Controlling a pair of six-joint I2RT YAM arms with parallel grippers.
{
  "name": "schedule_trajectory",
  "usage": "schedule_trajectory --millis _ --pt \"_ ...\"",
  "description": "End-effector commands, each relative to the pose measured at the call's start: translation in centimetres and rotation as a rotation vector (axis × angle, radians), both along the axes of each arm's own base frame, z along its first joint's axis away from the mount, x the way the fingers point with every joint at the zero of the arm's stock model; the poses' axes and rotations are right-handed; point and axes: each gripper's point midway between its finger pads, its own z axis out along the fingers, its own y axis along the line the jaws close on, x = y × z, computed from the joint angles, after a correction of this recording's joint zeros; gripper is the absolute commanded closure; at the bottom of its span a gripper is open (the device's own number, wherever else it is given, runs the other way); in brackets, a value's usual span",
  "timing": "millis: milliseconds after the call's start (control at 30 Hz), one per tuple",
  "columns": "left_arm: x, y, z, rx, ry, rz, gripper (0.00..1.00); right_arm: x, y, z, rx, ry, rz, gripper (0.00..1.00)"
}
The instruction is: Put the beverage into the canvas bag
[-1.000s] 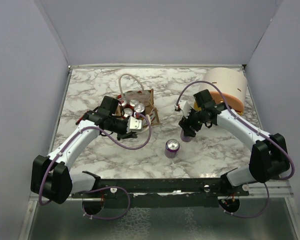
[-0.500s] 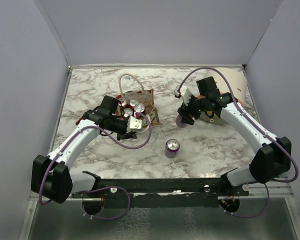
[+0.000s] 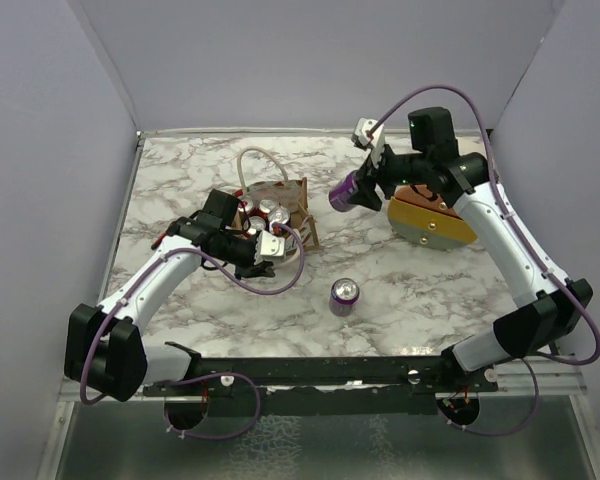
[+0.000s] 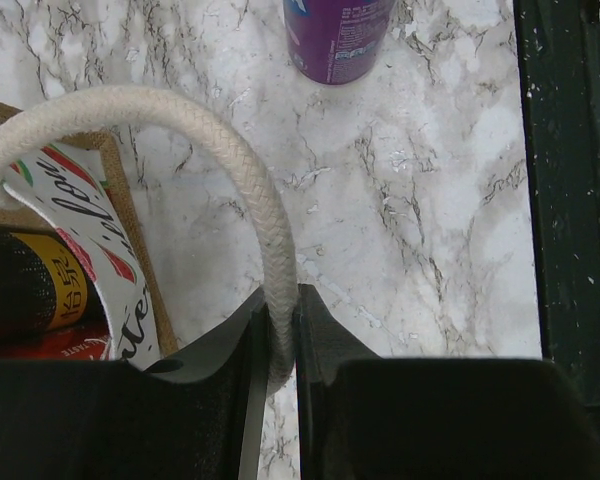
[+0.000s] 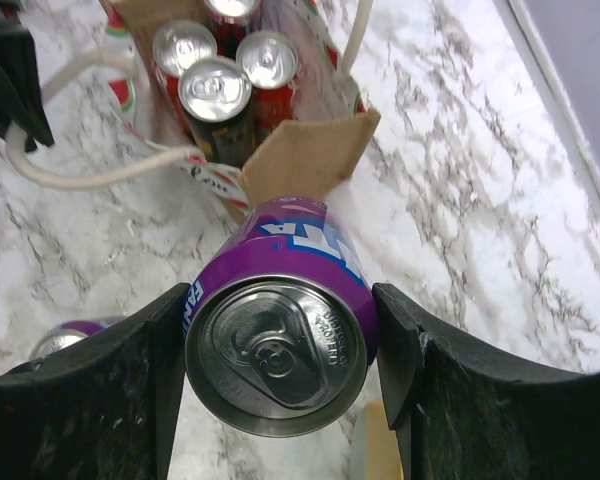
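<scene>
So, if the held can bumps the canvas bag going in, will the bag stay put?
Probably mostly. The canvas bag looks soft, one flap folded out, so it would likely bend rather than resist. The cans already inside should weigh it down, and the left gripper pinching the rope handle likely keeps it from sliding or tipping.

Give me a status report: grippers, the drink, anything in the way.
Left gripper shut on rope handle. Right gripper shut on purple can, aloft beside canvas bag. Several cans crowd the bag. Second purple can on table.

Bright, even overhead light, soft shadows; the beverage can (image 5: 275, 345) lid gleams.
</scene>
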Motion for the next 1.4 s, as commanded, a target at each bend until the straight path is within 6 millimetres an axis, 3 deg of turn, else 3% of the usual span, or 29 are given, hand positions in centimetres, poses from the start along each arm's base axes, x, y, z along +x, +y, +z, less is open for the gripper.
schedule_trajectory --millis 0,133,400,800,967,1367 --pt "-0.9 -0.6 0.8 -0.042 0.037 -0.040 0.84 0.1 3.4 5.7 0.173 -0.069 0.103 0.72" --pt "-1.0 -0.6 0.8 -0.041 0.034 -0.044 0.85 0.7 5.6 7.4 0.236 -0.062 0.147 0.74" --pt "-1.3 -0.6 1.0 -0.048 0.025 -0.053 0.85 2.7 9.9 7.4 0.265 -0.009 0.166 0.80" --pt "-1.5 -0.6 1.5 -0.063 0.006 -0.061 0.85 5.1 14.8 4.7 0.252 0.066 0.152 0.87" --pt "-1.6 -0.4 1.4 -0.059 0.002 -0.063 0.85 5.9 15.6 3.3 0.226 0.075 0.133 0.90" --pt "-1.5 -0.3 1.4 -0.062 0.001 -0.062 0.85 7.6 15.1 0.3 0.160 0.069 0.059 0.93"
